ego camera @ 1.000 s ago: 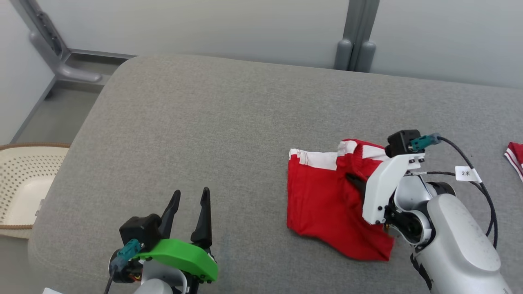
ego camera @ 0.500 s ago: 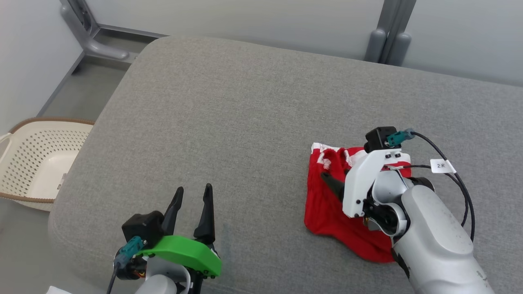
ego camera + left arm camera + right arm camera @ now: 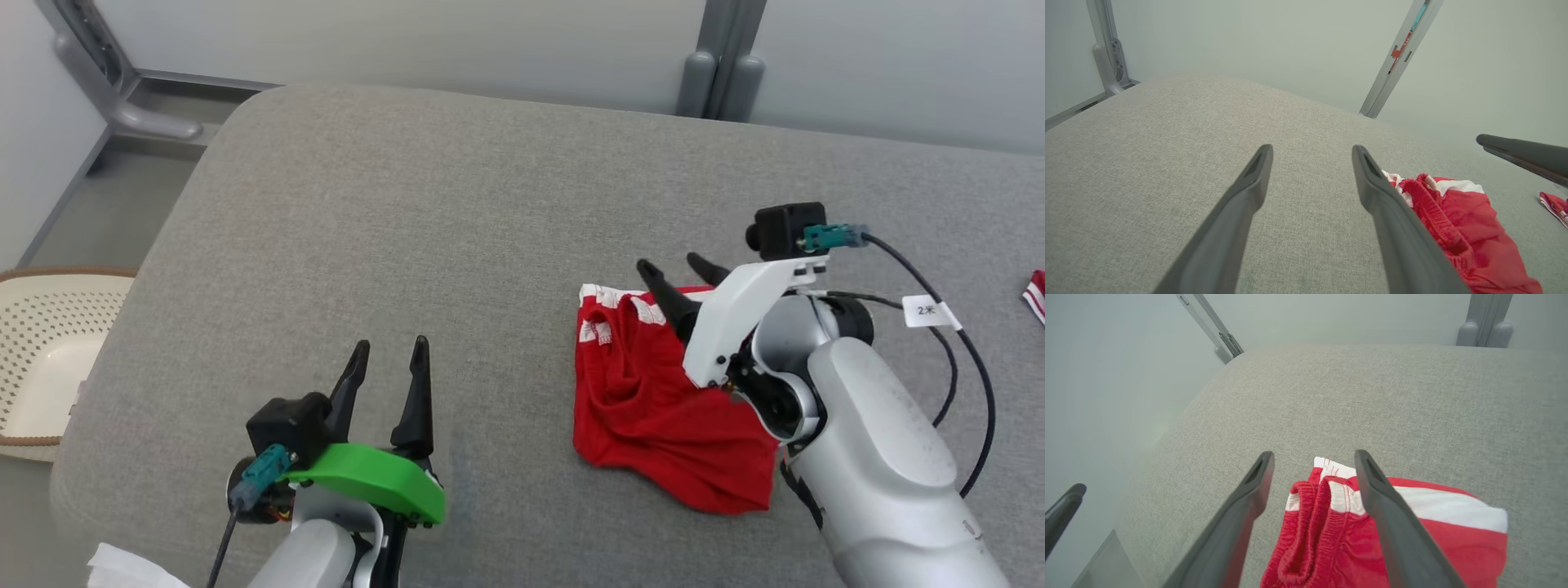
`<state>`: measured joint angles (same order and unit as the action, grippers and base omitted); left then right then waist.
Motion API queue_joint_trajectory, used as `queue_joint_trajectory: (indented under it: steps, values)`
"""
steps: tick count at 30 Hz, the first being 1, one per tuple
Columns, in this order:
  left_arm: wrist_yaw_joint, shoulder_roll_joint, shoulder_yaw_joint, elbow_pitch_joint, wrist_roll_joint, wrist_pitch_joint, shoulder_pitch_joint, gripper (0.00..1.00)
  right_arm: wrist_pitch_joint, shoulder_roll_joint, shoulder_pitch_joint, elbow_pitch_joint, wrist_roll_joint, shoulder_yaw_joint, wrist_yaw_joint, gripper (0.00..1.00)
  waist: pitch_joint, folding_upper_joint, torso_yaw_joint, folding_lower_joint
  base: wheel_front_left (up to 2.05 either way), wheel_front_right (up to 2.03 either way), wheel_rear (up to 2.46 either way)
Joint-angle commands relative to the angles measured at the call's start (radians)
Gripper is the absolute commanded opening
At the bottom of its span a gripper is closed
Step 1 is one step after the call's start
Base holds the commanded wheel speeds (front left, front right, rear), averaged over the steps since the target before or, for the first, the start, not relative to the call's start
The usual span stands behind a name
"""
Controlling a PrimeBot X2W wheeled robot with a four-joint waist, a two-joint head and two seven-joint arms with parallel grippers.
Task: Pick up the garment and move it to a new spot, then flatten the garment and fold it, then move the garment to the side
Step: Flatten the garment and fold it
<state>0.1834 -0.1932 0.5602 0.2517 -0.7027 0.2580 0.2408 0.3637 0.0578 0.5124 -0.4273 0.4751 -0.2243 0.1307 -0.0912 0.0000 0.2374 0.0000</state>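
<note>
**Garment down on the counter, both hands empty**

Surface: the counter (image 3: 457, 245) is padded and covered in grey woven fabric, with rounded corners. The garment (image 3: 645, 400) is the reference for every place below. It is red with a white band and lies crumpled on the counter, its elastic waistband bunched into ridges along the left side.

Room: pale grey wall panels (image 3: 408, 41) stand beyond the garment, past the counter's far edge, joined by a grey post (image 3: 722, 73). Grey floor (image 3: 106, 220) shows well to the garment's left, off the counter's corner. A cream perforated basket (image 3: 41, 351) stands there, lower than the counter top. A second red-and-white piece of cloth (image 3: 1035, 294) lies well to the garment's right, cut by the frame edge; cannot tell what it is.

Right arm: the pale forearm comes in over the garment's near right corner, wrist bent toward its far edge. The right hand (image 3: 669, 263) sits above the garment's far edge, spread wide with nothing between. In the left wrist view its fingers (image 3: 1519, 149) are raised clear of the cloth.

Left arm: the left hand (image 3: 390, 347) hangs over bare counter well to the garment's left. Its fingers point away from the robot, spread wide, holding nothing, apart from the cloth.
</note>
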Motion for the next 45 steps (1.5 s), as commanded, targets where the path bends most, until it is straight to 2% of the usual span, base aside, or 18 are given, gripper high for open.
queue_joint_trajectory:
  steps: [1, 10, 20, 25, 30, 45]
  values:
    - [-0.007, 0.001, -0.001, 0.000, 0.008, 0.008, 0.024, 1.00, -0.025, 0.017, 0.006, 0.006, -0.017, 0.017, 0.000, 1.00, 0.003, 0.0000, -0.025, 0.0000, 0.00, 0.00, 0.00]
    - [-0.012, 0.011, 0.007, 0.012, 0.028, 0.007, 0.055, 1.00, -0.190, 0.057, -0.043, 0.041, -0.137, 0.078, 0.000, 1.00, 0.034, 0.0000, -0.083, 0.0000, 0.00, 0.00, 0.00]
    - [-0.024, 0.041, -0.075, 0.012, 0.081, 0.007, -0.019, 1.00, -0.414, 0.009, -0.238, 0.096, -0.261, 0.146, 0.000, 1.00, 0.109, 0.0000, -0.146, 0.0000, 0.00, 0.00, 0.00]
    - [-0.040, 0.044, -0.114, 0.013, 0.128, 0.007, -0.087, 1.00, -0.461, -0.004, -0.326, 0.118, -0.283, 0.185, 0.000, 1.00, 0.137, 0.0000, -0.162, 0.0000, 0.00, 0.00, 0.00]
    - [-0.041, 0.041, -0.141, 0.019, 0.150, 0.007, -0.143, 1.00, -0.495, -0.006, -0.396, 0.126, -0.249, 0.184, 0.000, 1.00, 0.161, 0.0000, -0.176, 0.0000, 0.00, 0.00, 0.00]
    - [-0.038, 0.041, -0.149, 0.032, 0.163, 0.007, -0.178, 1.00, -0.516, -0.006, -0.433, 0.121, -0.221, 0.163, 0.000, 1.00, 0.168, 0.0000, -0.197, 0.0000, 0.00, 0.00, 0.00]
